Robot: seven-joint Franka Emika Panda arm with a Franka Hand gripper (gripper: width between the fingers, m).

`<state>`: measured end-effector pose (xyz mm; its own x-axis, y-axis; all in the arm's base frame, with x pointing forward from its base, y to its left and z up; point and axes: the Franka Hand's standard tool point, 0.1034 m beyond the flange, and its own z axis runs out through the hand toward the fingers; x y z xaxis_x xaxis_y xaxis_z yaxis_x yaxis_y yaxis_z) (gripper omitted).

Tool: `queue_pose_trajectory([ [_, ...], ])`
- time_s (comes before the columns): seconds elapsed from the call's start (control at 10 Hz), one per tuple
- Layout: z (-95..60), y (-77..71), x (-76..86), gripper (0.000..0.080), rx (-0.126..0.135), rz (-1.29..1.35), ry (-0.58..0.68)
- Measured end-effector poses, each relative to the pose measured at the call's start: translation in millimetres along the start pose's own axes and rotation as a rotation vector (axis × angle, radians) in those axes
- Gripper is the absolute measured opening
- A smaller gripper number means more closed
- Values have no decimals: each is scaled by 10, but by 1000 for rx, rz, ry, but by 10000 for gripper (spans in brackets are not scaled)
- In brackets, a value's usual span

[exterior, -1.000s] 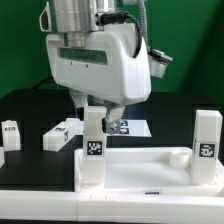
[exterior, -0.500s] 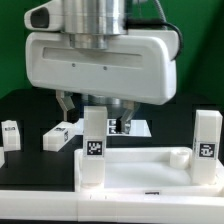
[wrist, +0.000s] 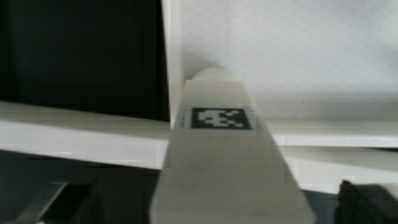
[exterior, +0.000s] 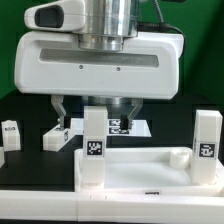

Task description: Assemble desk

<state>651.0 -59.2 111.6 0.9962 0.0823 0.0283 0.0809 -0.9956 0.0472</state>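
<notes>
Exterior low frontal, wrist close over leg (wrist: 217, 150)

The gripper (exterior: 93, 112) fills the picture from ten to two o'clock. Its jaws are spread wide, with a dark finger (exterior: 57, 110) on each side of the near leg (exterior: 94, 142), clear of it. That leg stands upright at the nine o'clock end of the tabletop (exterior: 150, 172). The far leg (exterior: 207, 135) stands upright at its three o'clock end. On the black table (exterior: 30, 160), toward the picture's nine o'clock, lie one loose leg (exterior: 60, 136) and another loose leg (exterior: 10, 133). The marker board (exterior: 138, 128) shows at the near leg's two o'clock.
</notes>
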Motion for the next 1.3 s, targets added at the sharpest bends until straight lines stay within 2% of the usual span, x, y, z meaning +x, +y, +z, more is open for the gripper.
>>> queue_pose_trajectory([
  [0.2, 1, 15, -3, 649, 0, -80, 0],
  [0.3, 1, 14, -3, 531, 0, -77, 0],
  [0.4, 1, 14, -3, 370, 0, -77, 0],
  [0.5, 1, 11, -3, 370, 1, -68, 0],
  [0.6, 1, 12, -3, 289, 1, -49, 0],
  [1.1, 1, 6, -2, 289, 3, 222, 0],
  [1.3, 11, 19, -13, 289, 26, 404, -1],
])
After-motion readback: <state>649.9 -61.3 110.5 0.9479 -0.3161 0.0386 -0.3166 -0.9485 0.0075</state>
